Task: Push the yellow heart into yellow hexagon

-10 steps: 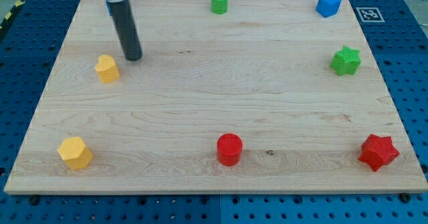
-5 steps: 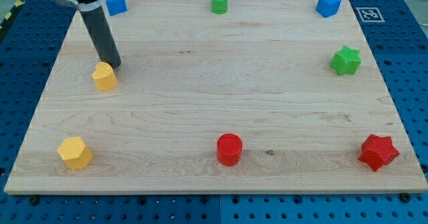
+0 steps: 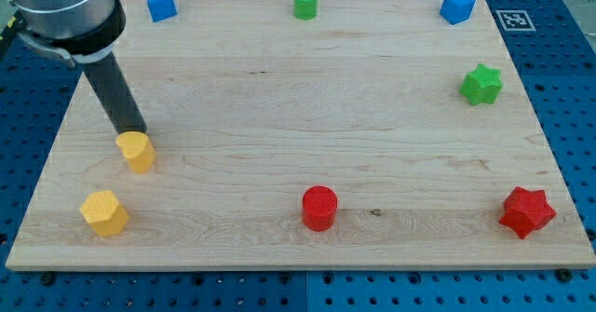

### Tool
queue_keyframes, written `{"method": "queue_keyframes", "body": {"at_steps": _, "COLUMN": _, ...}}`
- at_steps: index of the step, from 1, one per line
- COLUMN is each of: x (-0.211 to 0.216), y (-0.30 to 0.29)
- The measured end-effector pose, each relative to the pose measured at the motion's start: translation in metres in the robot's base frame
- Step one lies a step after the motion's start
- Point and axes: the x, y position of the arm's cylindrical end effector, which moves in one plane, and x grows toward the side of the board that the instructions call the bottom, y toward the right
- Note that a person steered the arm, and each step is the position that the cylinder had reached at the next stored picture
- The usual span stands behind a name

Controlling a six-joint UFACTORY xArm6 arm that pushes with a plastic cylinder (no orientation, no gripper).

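A: Right, camera view: my tip [image 3: 133, 130] sits touching the top edge of the yellow heart [image 3: 136, 151], at the board's left. No jaws on this rig, just the rod, so nothing to open or clamp.

B: Target?

A: Yellow hexagon [image 3: 103, 211] is near the bottom-left corner, below and slightly left of the heart, with a gap between them.

B: Step?

A: Mid-push, I'd judge. Next move calls for driving toward the view's bottom with a slight left bias, staying centred behind the heart so it doesn't slip sideways.
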Motion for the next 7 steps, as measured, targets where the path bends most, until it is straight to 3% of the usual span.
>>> {"method": "queue_keyframes", "body": {"at_steps": 3, "x": 0.034, "y": 0.088}}
{"method": "queue_keyframes", "body": {"at_steps": 7, "x": 0.037, "y": 0.063}}
